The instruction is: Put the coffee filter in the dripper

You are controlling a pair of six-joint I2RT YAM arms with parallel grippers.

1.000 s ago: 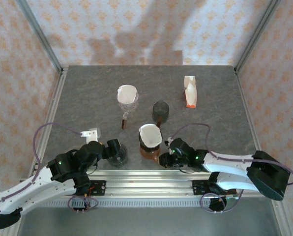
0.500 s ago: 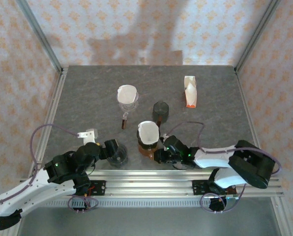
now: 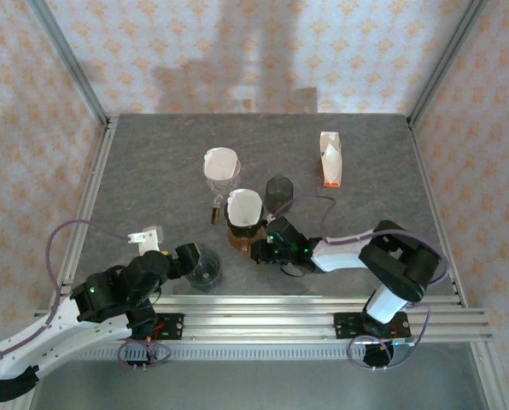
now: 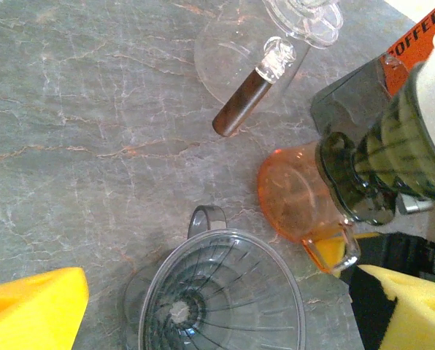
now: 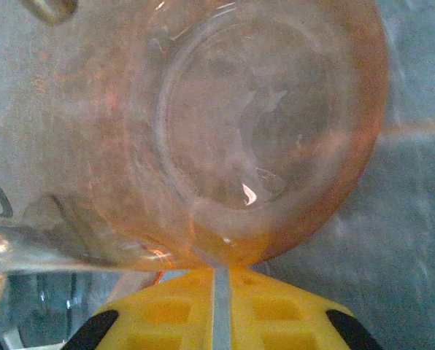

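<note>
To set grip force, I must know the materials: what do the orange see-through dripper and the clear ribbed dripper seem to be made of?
The orange see-through dripper: glossy translucent plastic, possibly glass; the table shows through its wall, with bright glints. The clear ribbed dripper: glossy, slightly smoky transparent plastic or glass; moulded ribs and the table show through.

We find open table (image 3: 143, 179) along the left edge and toward the far-left corner. Mid-table, the glass dripper (image 3: 222, 166), dark dripper (image 3: 278, 195) and orange dripper (image 3: 237, 237) crowd close together; a coffee bag (image 3: 330, 158) stands near the far-right corner.
</note>
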